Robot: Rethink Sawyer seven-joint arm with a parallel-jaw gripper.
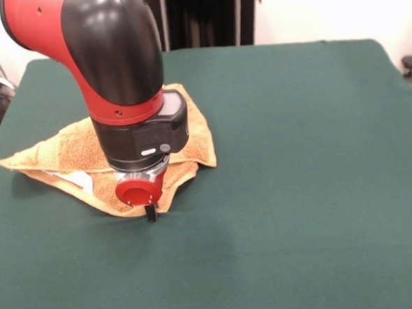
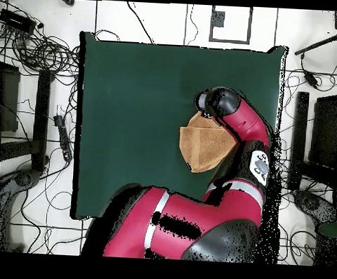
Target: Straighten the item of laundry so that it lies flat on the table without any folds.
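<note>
Towel [image 1: 66,152]: golden-orange terry, rumpled and folded over itself, white tag showing, lying toward 1 side of the table [image 1: 297,156] (dark green cloth cover). Arm [image 1: 109,62]: 1, red and black, bent steeply down over the towel's near edge. Gripper [image 1: 151,214]: tip at the cloth's front fold; grip state cannot be told. Surroundings: cables [image 2: 35,50] and stands on the floor around the table.

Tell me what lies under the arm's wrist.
The folded orange towel on the green table lies beneath it. The end effector reaches the towel's near edge; the towel's middle is covered.
</note>
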